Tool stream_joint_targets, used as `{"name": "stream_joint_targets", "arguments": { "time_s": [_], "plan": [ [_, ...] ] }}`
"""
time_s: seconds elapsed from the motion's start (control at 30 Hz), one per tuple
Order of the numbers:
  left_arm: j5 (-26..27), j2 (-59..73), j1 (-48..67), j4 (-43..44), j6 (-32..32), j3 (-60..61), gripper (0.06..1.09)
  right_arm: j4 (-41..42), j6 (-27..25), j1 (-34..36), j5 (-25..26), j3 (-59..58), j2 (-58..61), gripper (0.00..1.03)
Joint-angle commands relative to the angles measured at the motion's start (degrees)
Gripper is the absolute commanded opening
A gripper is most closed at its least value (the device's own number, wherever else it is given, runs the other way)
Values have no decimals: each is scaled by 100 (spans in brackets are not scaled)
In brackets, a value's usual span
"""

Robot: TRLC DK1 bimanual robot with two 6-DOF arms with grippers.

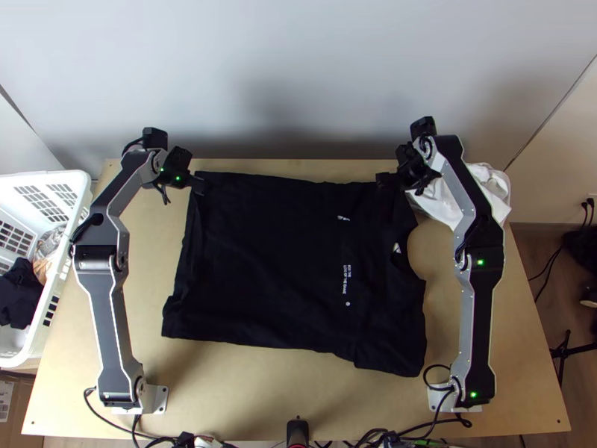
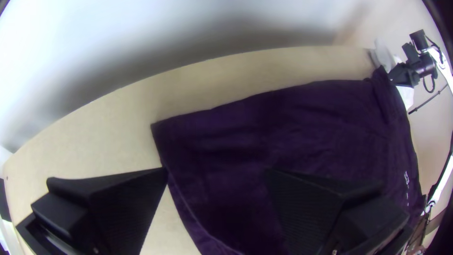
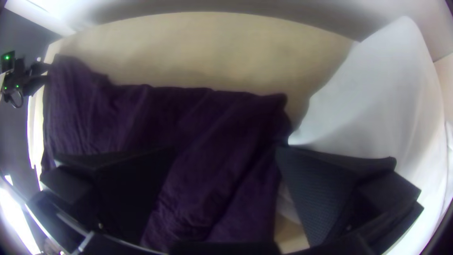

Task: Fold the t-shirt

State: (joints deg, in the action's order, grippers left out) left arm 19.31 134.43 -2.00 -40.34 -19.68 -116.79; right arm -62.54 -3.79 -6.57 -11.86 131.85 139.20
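My black L hand & R hand are both open, empty. Black cloth t-shirt lies spread btwn them on the light wooden tabletop, hem corner by L, sleeve by R; far edge prob. next pinch.

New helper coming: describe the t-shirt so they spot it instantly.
On the wooden table, between the arms, lies the t-shirt. Dark, with small white print, it is spread out, while the neighbouring cloth is white and the basket's dark one is bunched.
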Motion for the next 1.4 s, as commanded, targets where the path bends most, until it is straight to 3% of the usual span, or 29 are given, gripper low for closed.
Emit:
{"name": "stream_joint_targets", "arguments": {
  "time_s": [0.0,0.3,0.7,0.97,1.1,1.27,1.37],
  "plan": [
    [108,92,15,17,-1,-72,104,67,45,33,-10,42,143,98],
    [117,189,15,8,-9,-186,104,199,265,59,52,86,187,98],
    [108,241,-20,8,-88,-362,104,471,520,24,650,95,196,98],
    [117,321,-29,-27,-115,-494,103,515,564,-81,676,77,231,96],
    [117,329,15,-53,-343,-494,86,506,581,-99,658,42,231,85],
    [117,356,51,-44,-361,-502,85,216,564,-117,131,16,319,78],
    [143,426,86,-71,-343,-502,80,128,529,-143,96,-63,345,78]
  ]
}}
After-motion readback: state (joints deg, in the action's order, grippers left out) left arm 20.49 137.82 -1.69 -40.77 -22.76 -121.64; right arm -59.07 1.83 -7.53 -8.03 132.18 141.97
